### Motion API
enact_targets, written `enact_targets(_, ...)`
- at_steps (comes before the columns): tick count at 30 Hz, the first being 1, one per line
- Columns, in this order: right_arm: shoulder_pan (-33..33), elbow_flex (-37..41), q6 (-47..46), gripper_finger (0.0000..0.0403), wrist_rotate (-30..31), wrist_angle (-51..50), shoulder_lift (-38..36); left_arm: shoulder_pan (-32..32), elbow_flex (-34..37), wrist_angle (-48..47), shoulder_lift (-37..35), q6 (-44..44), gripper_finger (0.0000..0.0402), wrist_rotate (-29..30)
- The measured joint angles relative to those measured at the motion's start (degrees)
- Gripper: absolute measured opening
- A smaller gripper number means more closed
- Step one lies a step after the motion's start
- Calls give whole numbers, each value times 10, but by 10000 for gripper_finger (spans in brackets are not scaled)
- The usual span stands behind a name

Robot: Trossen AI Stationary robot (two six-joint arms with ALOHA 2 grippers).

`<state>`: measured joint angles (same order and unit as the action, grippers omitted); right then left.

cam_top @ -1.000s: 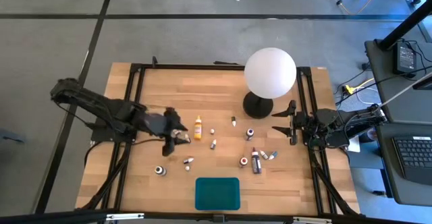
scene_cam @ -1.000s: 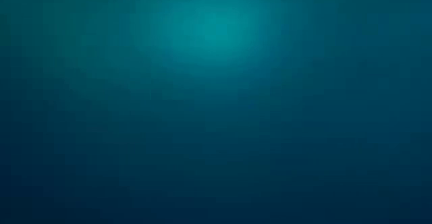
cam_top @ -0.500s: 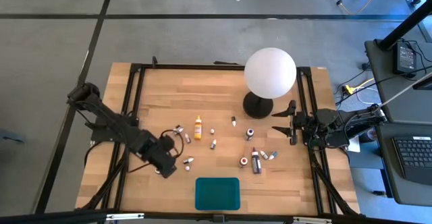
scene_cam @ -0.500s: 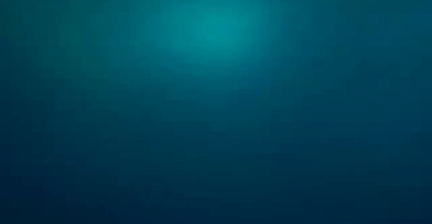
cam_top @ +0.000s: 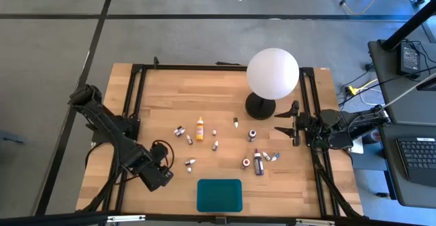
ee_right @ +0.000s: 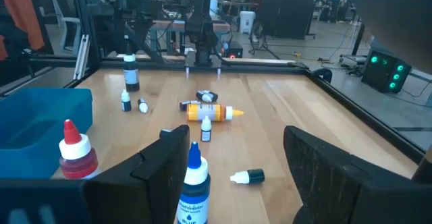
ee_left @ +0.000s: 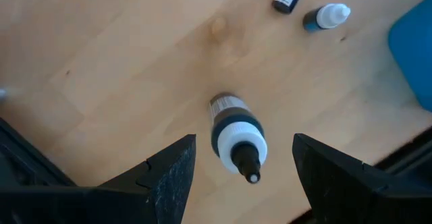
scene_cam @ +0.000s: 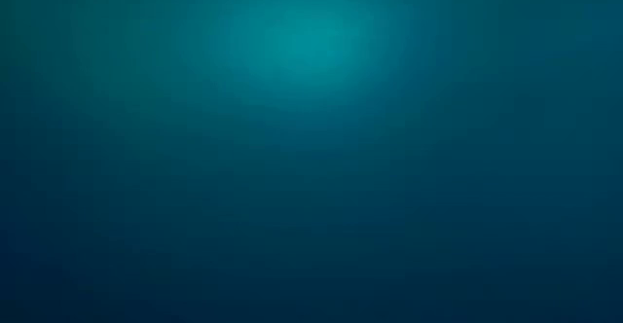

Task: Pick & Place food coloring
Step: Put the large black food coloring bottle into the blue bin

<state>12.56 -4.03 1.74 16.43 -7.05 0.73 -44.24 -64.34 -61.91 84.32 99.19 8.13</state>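
Several tiny food coloring bottles lie and stand across the middle of the wooden table [cam_top: 163,90], among them a yellow bottle [cam_top: 200,128]. A dark bottle [ee_left: 233,126] with a white collar and black tip stands upright on its base near the front left. My left gripper [cam_top: 158,175] hangs above it, pointing down and open. Its fingers [ee_left: 169,177] stand on either side of the bottle without touching. My right gripper [cam_top: 286,122] waits open at the table's right edge, pointing level. The low view shows only a teal blur.
A teal tray [cam_top: 219,195] sits at the near edge, just right of my left gripper, its corner [ee_left: 415,55] in the wrist view. A white globe lamp [cam_top: 272,73] stands at the back right. Two small bottles [ee_left: 326,17], one lying and one upright, are between the dark bottle and the tray.
My left gripper has swung from beside the yellow bottle toward the table's near edge and a little left. It has come down, rolled about its own axis and tipped to point downward. It now stands over the dark bottle and has stayed open.
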Motion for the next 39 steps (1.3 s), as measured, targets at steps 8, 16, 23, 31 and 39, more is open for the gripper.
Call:
enact_targets(8,0,0,0,243,0,0,0,9,0,5,55,-15,242,-54)
enact_targets(16,0,0,3,243,0,0,0,17,0,5,71,-49,233,-60)
enact_targets(23,0,0,5,243,0,-1,0,17,0,5,71,-54,190,-70)
enact_targets(31,0,0,16,243,0,-1,0,17,-1,7,69,-61,139,-72)
enact_targets(39,0,0,18,243,0,-1,0,17,-1,7,69,-72,133,-72)
